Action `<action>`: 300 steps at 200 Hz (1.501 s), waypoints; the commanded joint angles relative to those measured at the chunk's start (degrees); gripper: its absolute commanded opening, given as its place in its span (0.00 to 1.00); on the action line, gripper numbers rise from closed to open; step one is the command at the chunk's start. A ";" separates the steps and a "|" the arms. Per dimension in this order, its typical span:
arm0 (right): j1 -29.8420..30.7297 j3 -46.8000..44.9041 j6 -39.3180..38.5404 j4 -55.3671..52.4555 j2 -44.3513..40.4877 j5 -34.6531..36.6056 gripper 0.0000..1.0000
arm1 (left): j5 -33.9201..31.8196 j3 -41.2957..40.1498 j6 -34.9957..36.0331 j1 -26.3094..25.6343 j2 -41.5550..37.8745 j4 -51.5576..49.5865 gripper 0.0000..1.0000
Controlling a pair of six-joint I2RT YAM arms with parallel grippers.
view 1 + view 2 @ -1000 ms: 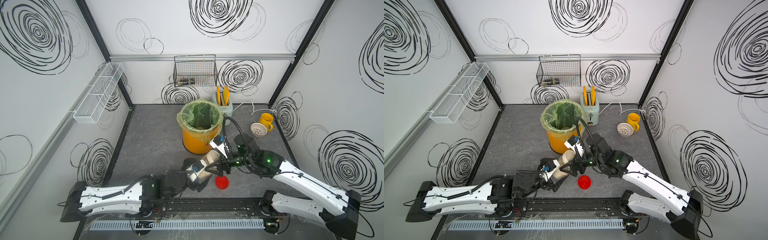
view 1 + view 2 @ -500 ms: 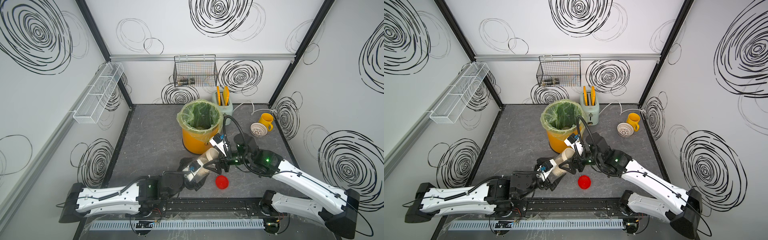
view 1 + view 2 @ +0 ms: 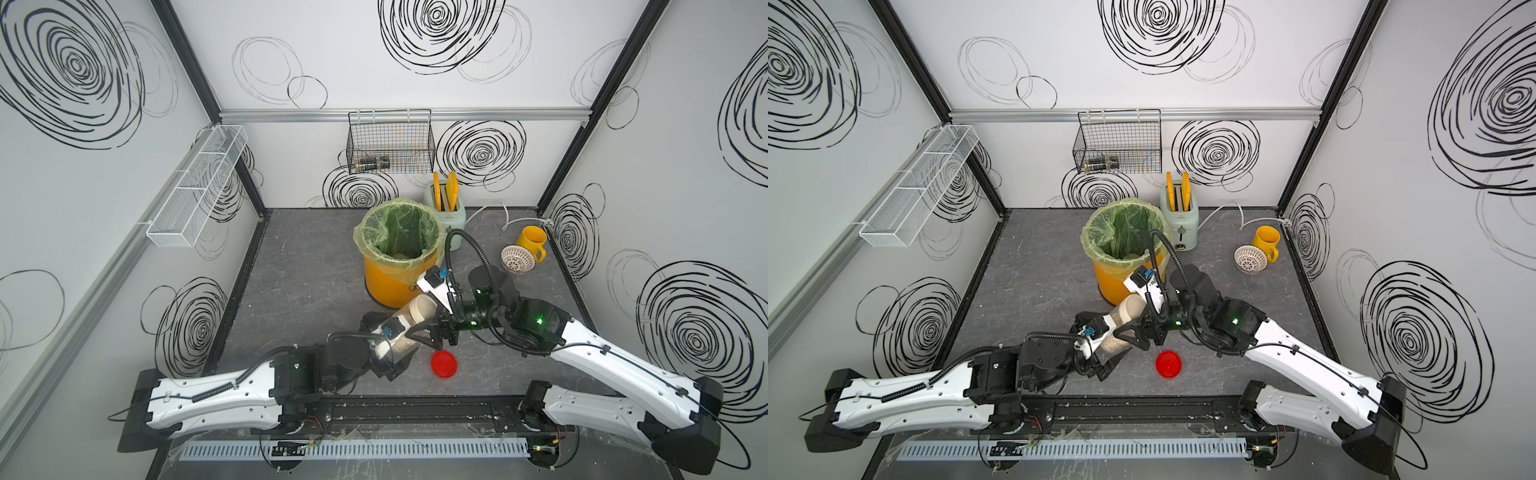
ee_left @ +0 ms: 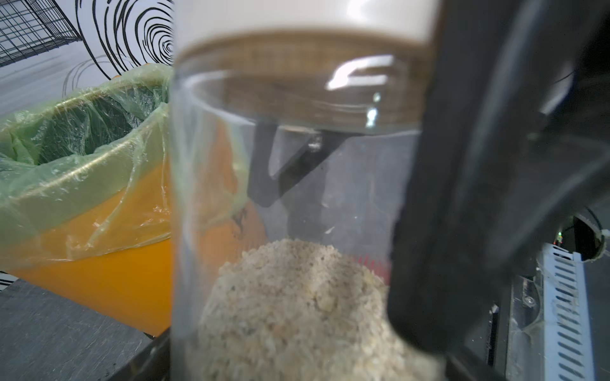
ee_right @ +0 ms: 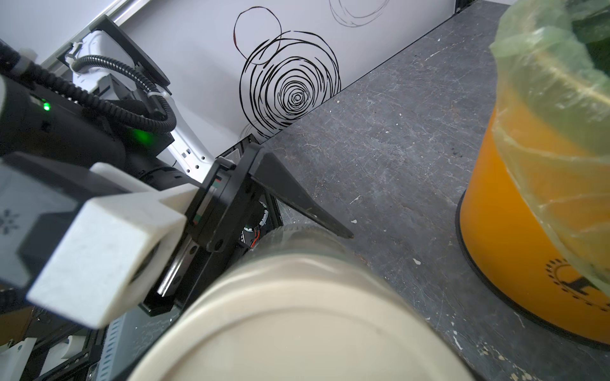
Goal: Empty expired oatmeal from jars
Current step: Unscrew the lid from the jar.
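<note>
1. Here, the left gripper is wide open, with the lower body of a clear jar between its jaws. The jar is tilted, with its cream lid pointing up toward the orange bin.
2. The lid is on the jar. In the left wrist view the oatmeal is heaped at the jar's lower end, and the stretch under the lid is clear.
3. The right gripper sits at the lid end of the jar, with its dark fingers beside the wall just below the lid. I cannot tell whether they press on anything.
4. In the right wrist view the cream lid fills the foreground, and one finger of the left gripper lies along the jar's side.
5. A red lid lies flat on the grey table near both grippers, apart from the jar.
6. The bin, with its green liner, stands just behind the jar. A pale toaster stands behind the bin. A yellow mug and a white strainer sit together by the right wall.
</note>
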 commanded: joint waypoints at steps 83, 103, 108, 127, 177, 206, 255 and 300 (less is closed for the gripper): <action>1.07 0.39 3.16 8.93 -1.18 -3.30 0.53 | -0.96 -0.28 1.46 0.53 -0.99 7.73 1.00; 1.38 0.39 3.29 8.96 -0.91 -3.33 0.53 | -0.40 -0.07 1.75 0.55 -1.12 7.89 0.91; 1.46 0.31 3.29 8.95 -0.92 -3.28 0.53 | -0.52 0.07 1.73 0.54 -1.12 7.95 0.88; 1.60 -0.04 3.30 8.90 -0.82 -3.19 0.55 | -0.77 0.33 1.65 0.54 -1.53 8.23 0.75; 1.60 -0.48 2.06 6.91 -1.99 -1.90 0.84 | 0.21 -0.19 2.55 1.38 -2.45 9.44 0.02; 1.08 -0.52 -0.16 3.44 -4.20 -0.08 0.98 | -0.49 -1.97 5.39 1.81 -2.81 12.72 0.00; 0.22 2.05 0.44 -5.96 -7.46 4.84 0.98 | 1.88 -5.73 11.17 2.10 -4.90 19.74 0.00; -0.07 12.84 10.34 -17.11 -1.09 3.60 0.99 | 2.51 -6.26 14.46 3.18 -3.39 21.21 0.00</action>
